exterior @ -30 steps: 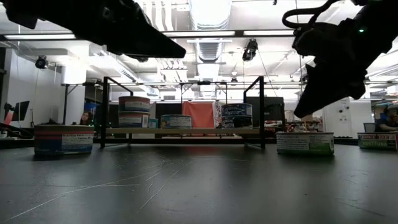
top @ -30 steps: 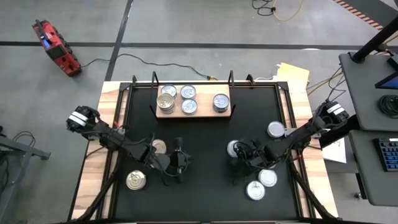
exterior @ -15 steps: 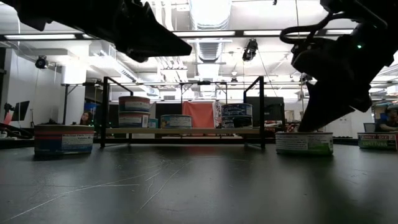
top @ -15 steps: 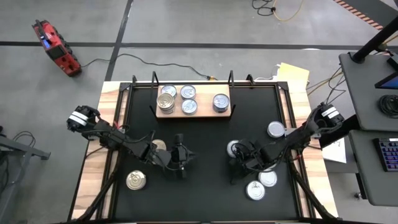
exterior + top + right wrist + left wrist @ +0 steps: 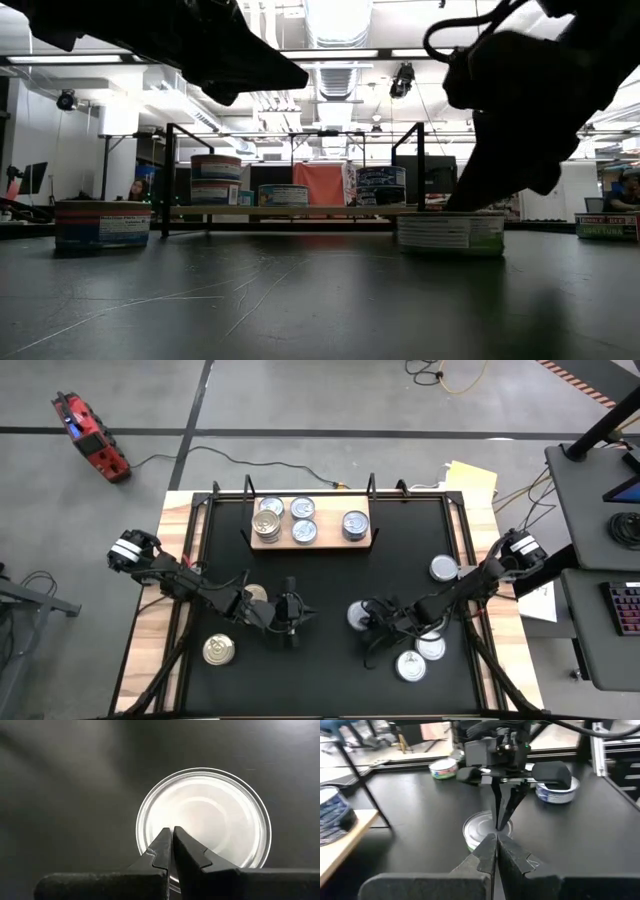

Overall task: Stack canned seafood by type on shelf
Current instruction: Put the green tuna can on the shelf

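My right gripper [image 5: 171, 836], fingers pressed together, holds nothing and points down over a silver-topped can [image 5: 205, 817] on the black table [image 5: 330, 575], my left gripper [image 5: 290, 622] is likewise clenched empty nearby, and the shelf [image 5: 310, 542] carries other cans well beyond.

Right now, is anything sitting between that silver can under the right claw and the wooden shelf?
Nothing visible. In the high view, bare black table lies between the silver can under the shut right gripper and the shelf.
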You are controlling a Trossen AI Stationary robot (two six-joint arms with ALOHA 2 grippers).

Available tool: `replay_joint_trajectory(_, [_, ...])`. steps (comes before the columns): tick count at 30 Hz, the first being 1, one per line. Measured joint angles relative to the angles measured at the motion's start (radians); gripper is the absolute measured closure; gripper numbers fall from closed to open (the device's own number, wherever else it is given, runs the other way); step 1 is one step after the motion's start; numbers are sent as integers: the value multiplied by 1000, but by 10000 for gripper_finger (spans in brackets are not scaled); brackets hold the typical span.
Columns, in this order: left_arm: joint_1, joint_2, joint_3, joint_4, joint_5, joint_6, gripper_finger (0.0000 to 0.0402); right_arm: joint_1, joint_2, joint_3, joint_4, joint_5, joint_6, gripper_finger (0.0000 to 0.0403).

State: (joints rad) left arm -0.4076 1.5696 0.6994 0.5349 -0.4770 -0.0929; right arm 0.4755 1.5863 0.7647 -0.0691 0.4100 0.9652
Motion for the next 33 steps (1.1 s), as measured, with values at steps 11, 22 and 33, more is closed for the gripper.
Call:
replay_joint_trajectory(11, [-1,68,0,105,26,-24,401,0,-48,-4,-8,-7,-148,390])
replay_joint_trajectory(22, [3,354,39,549,-6,113,401,0,-72,-4,-47,-1,-199,390])
replay_joint_trajectory(33, [39,512,158,523,-12,131,401,3,-130,-3,-241,-75,-78,390])
